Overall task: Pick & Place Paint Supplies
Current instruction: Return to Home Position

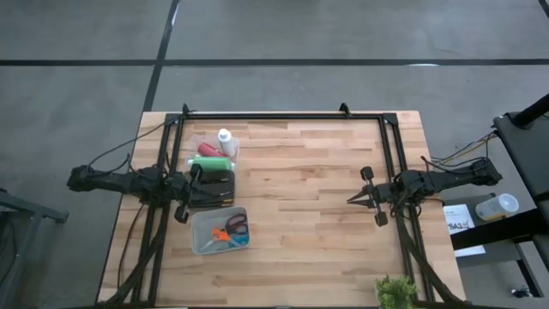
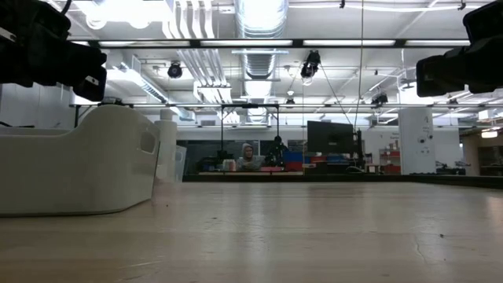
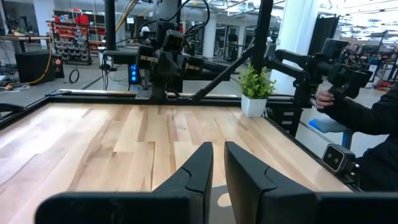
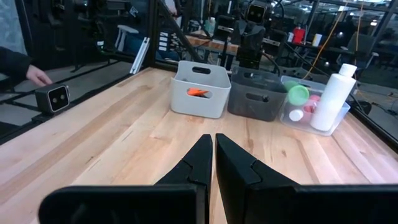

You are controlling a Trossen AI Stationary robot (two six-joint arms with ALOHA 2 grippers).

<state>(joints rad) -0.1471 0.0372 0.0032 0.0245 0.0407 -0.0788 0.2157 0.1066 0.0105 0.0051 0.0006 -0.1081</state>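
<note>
On the left side of the big wood table [image 1: 300,172], three bins sit in a row, side by side.

My left arm [image 1: 120,180] comes in from the left edge, and its end is up over the dark bin [image 1: 214,190] in the middle of the row. My right arm [image 1: 446,176] comes in from the right edge and is well apart from the bins.

The gray bin [image 1: 199,245] is at the near end of the row. Scissors [image 1: 230,232] lie in it, and one pair is orange. My left arm hides part of the dark bin, so I cannot tell what is in it. The clear tub [image 1: 196,146] is at the far end, and it holds the paint. The white bottle [image 1: 225,137] stands up in it. The red bottle [image 1: 208,149] and the green bottle [image 1: 213,163] lie on their sides next to it.

A little plant [image 1: 395,292] stands at the near right corner of the table.

My left gripper [image 3: 217,146] has its two fingers close, with just a thin gap, and it holds nothing. My right gripper [image 4: 213,138] has its fingers almost touching, and it holds nothing too. It points across the bare wood at the bins.

A person's hand [image 3: 323,96] shows past the table's edge.
</note>
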